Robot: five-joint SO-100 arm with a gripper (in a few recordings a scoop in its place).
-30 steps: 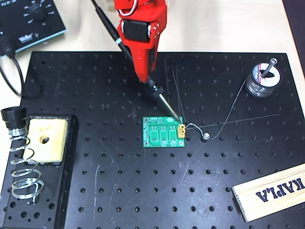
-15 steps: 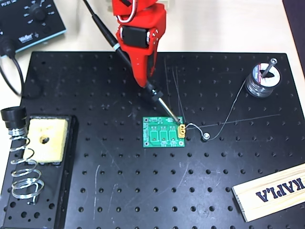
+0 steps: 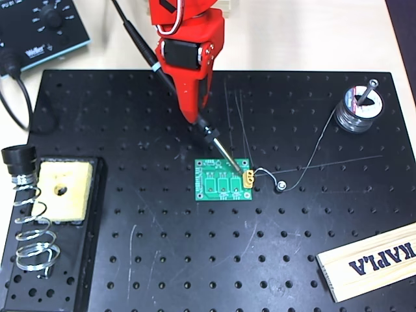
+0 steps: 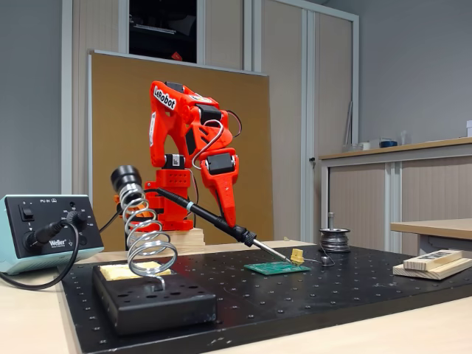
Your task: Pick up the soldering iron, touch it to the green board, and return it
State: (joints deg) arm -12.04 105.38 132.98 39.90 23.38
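In the overhead view the red gripper (image 3: pixel 194 118), upper centre, is clamped on the soldering iron (image 3: pixel 170 88), which slants down-right. Its silver tip meets the green board (image 3: pixel 223 181) at the frame's middle, beside the gold connector (image 3: pixel 248 177). The board lies flat on the black perforated surface (image 3: pixel 195 260).
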